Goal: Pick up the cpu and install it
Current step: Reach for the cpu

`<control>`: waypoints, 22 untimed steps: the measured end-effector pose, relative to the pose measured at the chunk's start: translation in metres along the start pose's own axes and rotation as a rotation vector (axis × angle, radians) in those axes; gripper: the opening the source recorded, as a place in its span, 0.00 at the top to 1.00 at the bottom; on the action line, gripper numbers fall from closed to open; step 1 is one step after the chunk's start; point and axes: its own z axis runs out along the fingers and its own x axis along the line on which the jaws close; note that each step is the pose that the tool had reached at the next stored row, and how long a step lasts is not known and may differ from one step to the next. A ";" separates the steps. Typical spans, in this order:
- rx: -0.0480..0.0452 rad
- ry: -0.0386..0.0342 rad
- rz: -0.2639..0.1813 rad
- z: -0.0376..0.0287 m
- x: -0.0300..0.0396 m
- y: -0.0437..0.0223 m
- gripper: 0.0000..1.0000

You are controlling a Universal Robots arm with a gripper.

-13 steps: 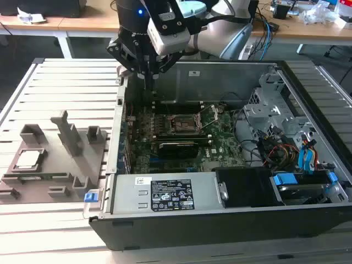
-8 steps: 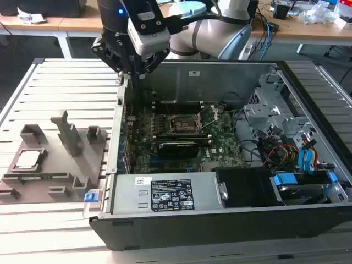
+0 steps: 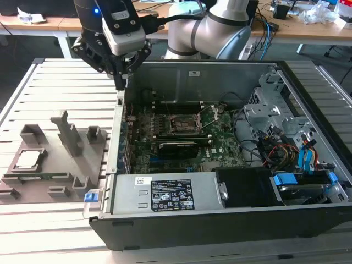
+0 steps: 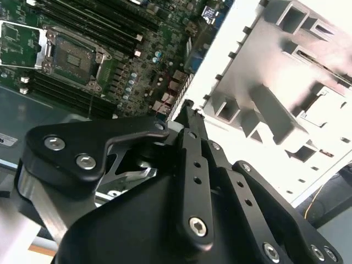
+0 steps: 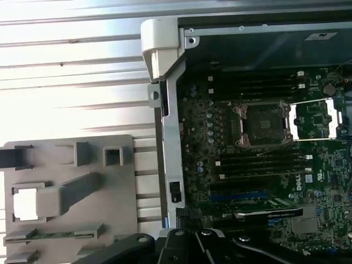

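Observation:
The cpu point(image 3: 28, 159) is a small flat silver-grey square lying in a slot of the grey plastic tray point(image 3: 52, 165), at the exterior view's left beside the computer case. In the first wrist view the cpu point(image 5: 25, 203) shows as a bright square in the same tray. My gripper point(image 3: 120, 83) hangs above the case's left wall near its back corner, fingers pointing down, shut with nothing between them. In the second wrist view the fingertips point(image 4: 185, 107) meet over that wall. The open motherboard socket point(image 3: 181, 124) lies inside the case, well apart from the gripper.
The open computer case point(image 3: 220, 214) has raised walls, a power supply point(image 3: 165, 195) at the front, drive cages and cables point(image 3: 286, 148) at the exterior view's right. Upright posts point(image 3: 69, 135) rise from the tray. Everything stands on a slatted metal table point(image 3: 33, 99).

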 end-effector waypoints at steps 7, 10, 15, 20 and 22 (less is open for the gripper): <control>0.0000 0.0000 0.000 -0.0007 0.0256 -0.0019 0.89; 0.0000 0.0000 0.000 -0.0009 0.0352 -0.0026 0.89; 0.0000 0.0000 0.000 -0.0012 0.0503 -0.0038 0.89; 0.0001 0.0000 0.000 -0.0015 0.0605 -0.0045 0.89; 0.0001 0.0001 0.000 -0.0016 0.0666 -0.0050 0.89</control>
